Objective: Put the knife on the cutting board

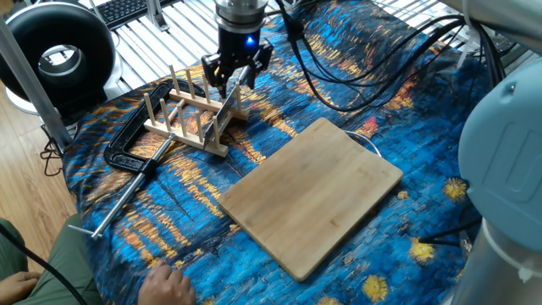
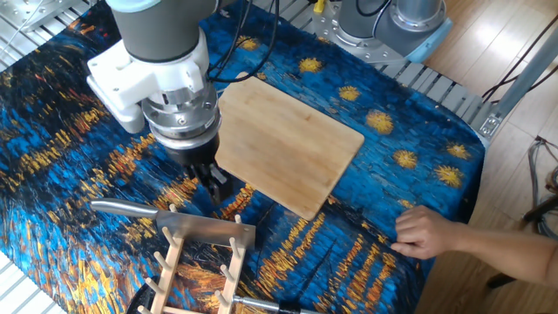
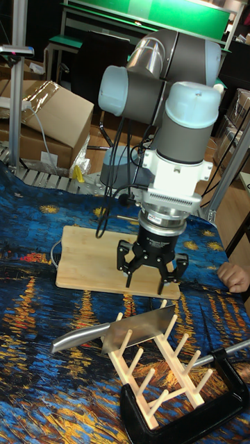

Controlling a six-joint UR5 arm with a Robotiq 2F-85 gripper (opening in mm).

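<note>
The knife [image 3: 137,327] rests in the wooden dish rack [image 3: 161,369], its broad silver blade [image 2: 206,232] standing on edge between the pegs. Its slim handle [image 2: 122,208] sticks out past the rack's side. In one fixed view the knife [image 1: 222,113] leans across the rack's right end. My gripper [image 3: 150,276] hangs just above the blade, open, nothing between its fingers [image 2: 216,180]. The cutting board [image 1: 313,195] lies flat and bare on the blue cloth, beside the rack and behind the gripper [image 1: 229,80] in the tall view.
A black clamp [image 1: 135,142] with a long metal rod lies against the rack's far side. A person's hand [image 2: 427,234] rests on the cloth near the board's corner. Black cables [image 1: 356,80] trail over the table behind the arm.
</note>
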